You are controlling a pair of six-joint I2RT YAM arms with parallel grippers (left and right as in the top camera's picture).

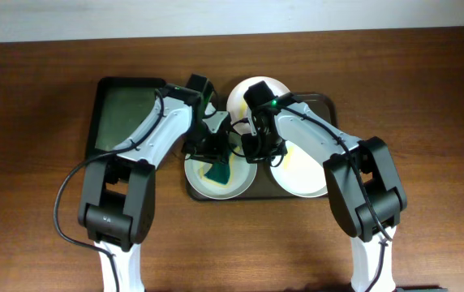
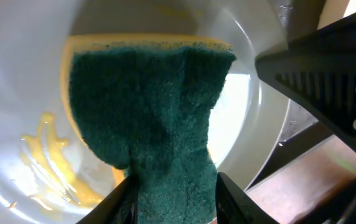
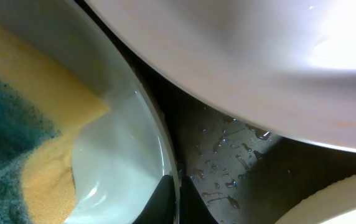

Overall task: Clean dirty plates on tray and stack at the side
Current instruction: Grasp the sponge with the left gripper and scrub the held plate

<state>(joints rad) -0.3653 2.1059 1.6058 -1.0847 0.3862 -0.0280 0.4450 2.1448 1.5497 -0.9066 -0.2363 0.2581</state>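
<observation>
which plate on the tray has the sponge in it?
The near-left plate, on the robot's left side: the green-and-yellow sponge is in it. The far plate and the near-right plate hold none.

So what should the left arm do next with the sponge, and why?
Probably sweep the sponge sideways onto the yellow smear. The left gripper is part open around the sponge, which rests on the plate, and in the left wrist view the smear sits just beside it, unwiped.
</observation>
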